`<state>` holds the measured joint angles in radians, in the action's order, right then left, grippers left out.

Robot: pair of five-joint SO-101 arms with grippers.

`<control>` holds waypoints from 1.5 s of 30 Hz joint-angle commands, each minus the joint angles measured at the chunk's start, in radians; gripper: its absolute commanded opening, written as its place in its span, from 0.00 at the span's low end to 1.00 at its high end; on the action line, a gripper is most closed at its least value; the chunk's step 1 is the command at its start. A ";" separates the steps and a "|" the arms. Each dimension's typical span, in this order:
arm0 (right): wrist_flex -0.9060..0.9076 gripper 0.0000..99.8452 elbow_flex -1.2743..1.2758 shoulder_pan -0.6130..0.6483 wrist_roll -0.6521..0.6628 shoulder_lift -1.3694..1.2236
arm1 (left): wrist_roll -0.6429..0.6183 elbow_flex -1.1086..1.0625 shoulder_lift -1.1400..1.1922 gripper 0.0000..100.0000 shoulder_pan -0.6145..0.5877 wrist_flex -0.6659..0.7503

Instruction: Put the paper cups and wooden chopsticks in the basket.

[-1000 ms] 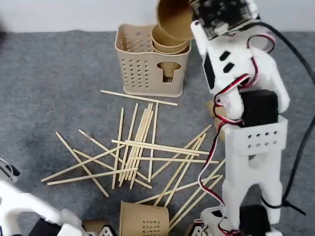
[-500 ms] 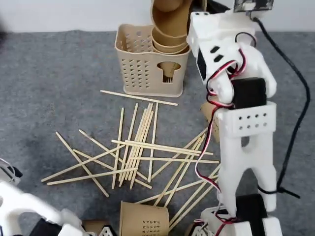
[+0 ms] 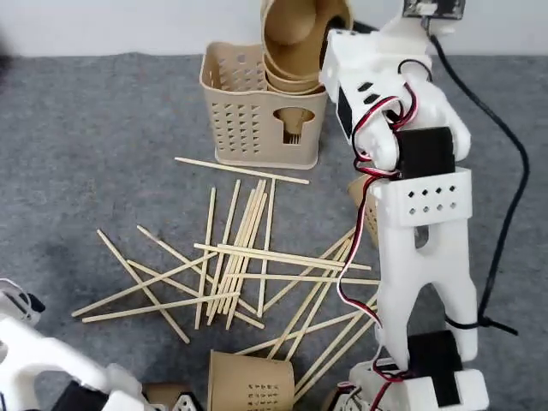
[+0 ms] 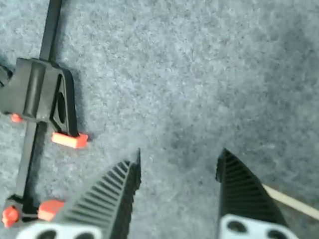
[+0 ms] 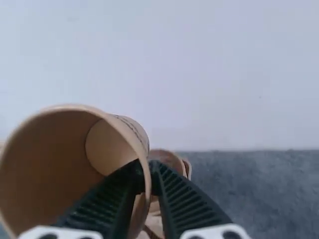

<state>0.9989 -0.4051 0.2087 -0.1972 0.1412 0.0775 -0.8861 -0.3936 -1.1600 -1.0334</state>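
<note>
Right gripper (image 5: 144, 172): the fingers (image 5: 174, 199) are closed on the wall of a paper cup (image 5: 60, 159), pinching it at the rim. In the high view this held cup (image 3: 304, 26) sits at the top centre of the frame, tilted with its mouth towards the camera. It is directly over the stacked cups (image 3: 295, 79) that stand in the basket (image 3: 257, 111); contact between them cannot be determined. The right arm (image 3: 419, 240) runs up the right side of the frame.

Left gripper (image 4: 179, 159): the fingers (image 4: 114, 189) are spread apart, with grey tabletop (image 4: 199, 74) visible between them. A chopstick end (image 4: 291, 203) lies just beside one finger. A black clamp (image 4: 45, 94) with orange pads lies on the tabletop, apart from the fingers.

Remaining items, high view: the wooden chopsticks (image 3: 248, 257) are scattered across the centre of the frame. A second cup (image 3: 251, 384) lies on its side at the bottom edge. A third cup (image 3: 358, 193) is partly hidden behind the right arm.
</note>
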 commanded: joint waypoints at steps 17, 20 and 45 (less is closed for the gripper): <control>0.079 0.01 -0.331 -0.044 0.097 -0.236 | -0.005 0.001 -0.040 0.24 -0.005 0.014; 0.189 0.01 -0.382 -0.042 0.097 -0.257 | -0.005 0.001 -0.040 0.24 -0.005 0.014; 0.321 0.01 -0.532 -0.039 -0.003 -0.421 | -0.005 -0.002 -0.040 0.24 -0.005 0.012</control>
<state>1.3456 -0.8531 0.1718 -0.1695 -0.2992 0.0775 -0.8922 -0.3936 -1.1600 -1.0334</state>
